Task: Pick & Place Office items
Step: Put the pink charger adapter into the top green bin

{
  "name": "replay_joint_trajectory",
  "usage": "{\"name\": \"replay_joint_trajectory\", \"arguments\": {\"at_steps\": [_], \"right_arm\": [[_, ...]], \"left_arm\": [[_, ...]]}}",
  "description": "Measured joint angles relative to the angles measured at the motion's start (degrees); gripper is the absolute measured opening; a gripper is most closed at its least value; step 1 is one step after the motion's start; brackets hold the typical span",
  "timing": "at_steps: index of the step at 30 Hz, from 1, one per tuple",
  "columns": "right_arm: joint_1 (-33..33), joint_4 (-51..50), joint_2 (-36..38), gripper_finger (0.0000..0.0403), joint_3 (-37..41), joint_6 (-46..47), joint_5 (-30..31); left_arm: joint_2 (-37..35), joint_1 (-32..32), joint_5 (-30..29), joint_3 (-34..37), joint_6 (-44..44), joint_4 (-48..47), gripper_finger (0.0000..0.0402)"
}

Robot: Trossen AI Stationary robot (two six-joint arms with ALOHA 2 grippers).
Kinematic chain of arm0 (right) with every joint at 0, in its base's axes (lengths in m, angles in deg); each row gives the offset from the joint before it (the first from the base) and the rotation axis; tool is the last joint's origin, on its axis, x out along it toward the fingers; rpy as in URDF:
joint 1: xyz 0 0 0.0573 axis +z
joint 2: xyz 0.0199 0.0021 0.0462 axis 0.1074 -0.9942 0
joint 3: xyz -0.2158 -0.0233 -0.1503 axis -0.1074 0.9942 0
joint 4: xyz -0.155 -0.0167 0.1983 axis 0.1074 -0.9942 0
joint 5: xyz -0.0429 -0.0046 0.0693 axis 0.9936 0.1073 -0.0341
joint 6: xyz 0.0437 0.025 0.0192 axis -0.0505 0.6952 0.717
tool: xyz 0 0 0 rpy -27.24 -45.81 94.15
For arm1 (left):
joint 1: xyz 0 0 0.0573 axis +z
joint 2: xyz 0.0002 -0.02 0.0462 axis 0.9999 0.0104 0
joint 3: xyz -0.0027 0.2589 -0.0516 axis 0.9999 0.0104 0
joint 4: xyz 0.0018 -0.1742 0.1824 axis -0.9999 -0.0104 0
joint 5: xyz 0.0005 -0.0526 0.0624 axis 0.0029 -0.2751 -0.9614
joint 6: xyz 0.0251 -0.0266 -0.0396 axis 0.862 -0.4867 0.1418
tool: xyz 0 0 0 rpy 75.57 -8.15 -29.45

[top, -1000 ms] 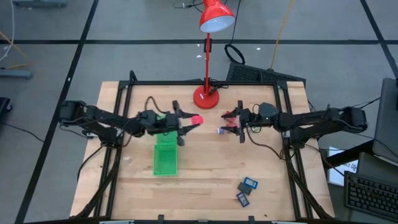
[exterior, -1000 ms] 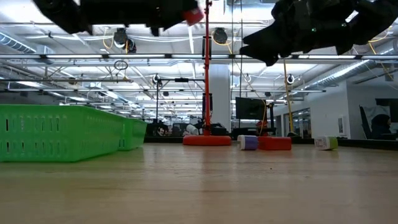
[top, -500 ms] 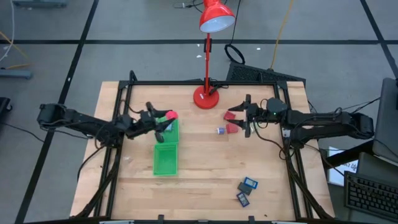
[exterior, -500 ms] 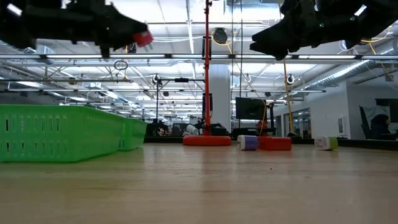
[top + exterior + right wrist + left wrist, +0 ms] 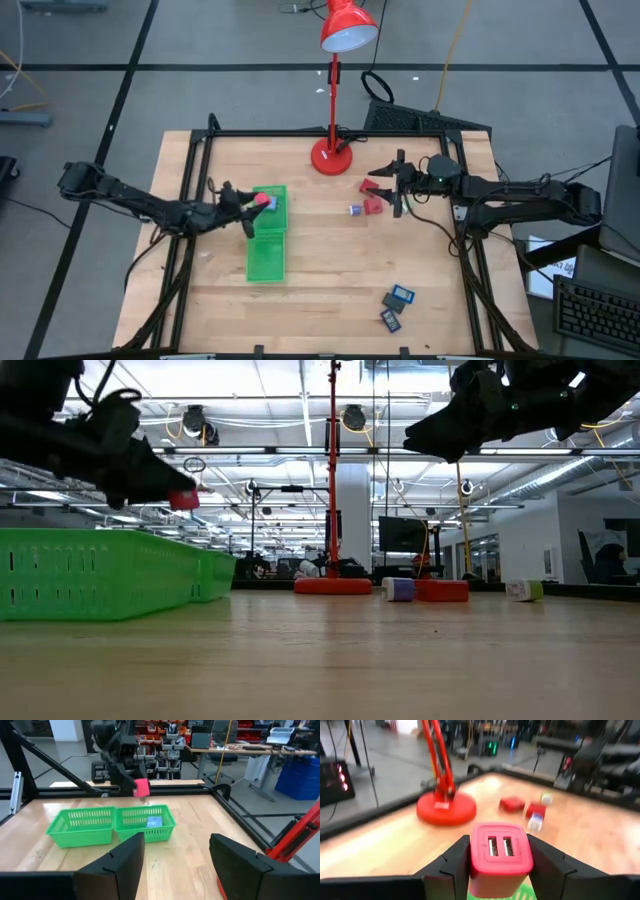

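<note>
— Where is the left gripper (image 5: 252,205) sitting?

— I'm holding it above the tray (image 5: 266,245), over the compartment nearest the lamp (image 5: 333,90). Its jaws are gripping a red block (image 5: 499,854) by the sides. A blue piece (image 5: 154,821) is lying inside that same compartment.

— And the right one?

— I'm keeping the right gripper (image 5: 397,184) up off the bench (image 5: 330,285), jaws standing apart and holding nothing, just beside two red blocks (image 5: 372,196) and a whitish-blue bit (image 5: 355,210). Three dark rectangles (image 5: 396,306) are lying at the near right of the bench, well apart from both arms.
</note>
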Motion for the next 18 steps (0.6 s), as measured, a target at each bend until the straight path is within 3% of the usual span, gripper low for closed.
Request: {"name": "replay_joint_trajectory", "arguments": {"at_steps": [15, 18], "right_arm": [[0.0, 3.6, 0.0, 0.0212, 0.0, -0.7, 0.0], [0.0, 3.5, 0.0, 0.0212, 0.0, 0.3, 0.0]], "left_arm": [[1.1, 0.0, 8.0, 0.0, -10.2, -10.3, 0.0158], [1.1, 0.0, 8.0, 0.0, -12.3, -10.3, 0.0183]]}}
